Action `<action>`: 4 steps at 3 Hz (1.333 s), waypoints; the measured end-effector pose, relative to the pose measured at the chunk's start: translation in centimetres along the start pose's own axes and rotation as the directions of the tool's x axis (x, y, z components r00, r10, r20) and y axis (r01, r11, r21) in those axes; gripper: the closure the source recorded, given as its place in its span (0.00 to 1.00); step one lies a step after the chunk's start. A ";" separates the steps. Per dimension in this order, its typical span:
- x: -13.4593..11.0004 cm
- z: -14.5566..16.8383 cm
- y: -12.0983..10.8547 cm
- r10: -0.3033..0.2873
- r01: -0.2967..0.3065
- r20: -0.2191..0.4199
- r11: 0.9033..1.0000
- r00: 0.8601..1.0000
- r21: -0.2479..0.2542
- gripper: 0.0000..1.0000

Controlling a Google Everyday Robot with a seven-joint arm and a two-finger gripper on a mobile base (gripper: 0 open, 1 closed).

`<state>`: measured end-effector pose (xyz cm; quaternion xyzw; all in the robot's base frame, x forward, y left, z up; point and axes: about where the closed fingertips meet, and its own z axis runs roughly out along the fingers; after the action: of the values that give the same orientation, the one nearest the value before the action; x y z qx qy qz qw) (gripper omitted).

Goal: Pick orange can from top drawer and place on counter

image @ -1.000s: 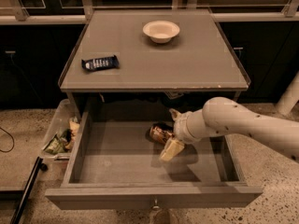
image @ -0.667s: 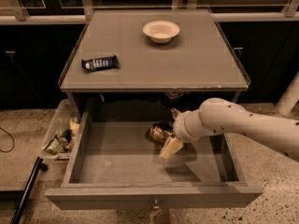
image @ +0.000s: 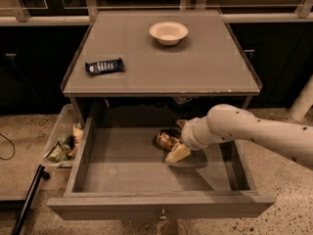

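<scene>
The orange can (image: 167, 139) lies on its side on the floor of the open top drawer (image: 122, 173), right of the middle and toward the back. My gripper (image: 179, 139) reaches in from the right and sits at the can's right end. One cream finger (image: 177, 153) is in front of the can and the other (image: 182, 125) is behind it, with the jaws apart around the can's end. The can rests on the drawer floor. The counter (image: 195, 67) is the grey cabinet top above the drawer.
A cream bowl (image: 168, 32) stands at the back of the counter and a dark blue snack bar wrapper (image: 104, 66) lies at its left. A clear bin with wrappers (image: 63, 143) sits on the floor left of the drawer. A white post (image: 304, 99) stands at far right.
My gripper has shifted slightly left toward the can, and the front finger has edged closer to it. The can has not moved.
</scene>
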<state>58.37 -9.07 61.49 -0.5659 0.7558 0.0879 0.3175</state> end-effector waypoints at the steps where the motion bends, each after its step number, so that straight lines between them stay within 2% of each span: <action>1: 0.0 0.0 0.0 0.000 0.000 0.000 1.000 1.000 0.000 0.41; 3: 0.0 0.0 0.0 0.000 0.000 0.000 1.000 1.000 0.000 0.88; 4: 0.2 -0.4 1.5 0.003 -0.003 0.007 0.999 1.000 -0.051 1.00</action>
<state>56.77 -8.89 61.39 -0.5725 0.7529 0.1098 0.3055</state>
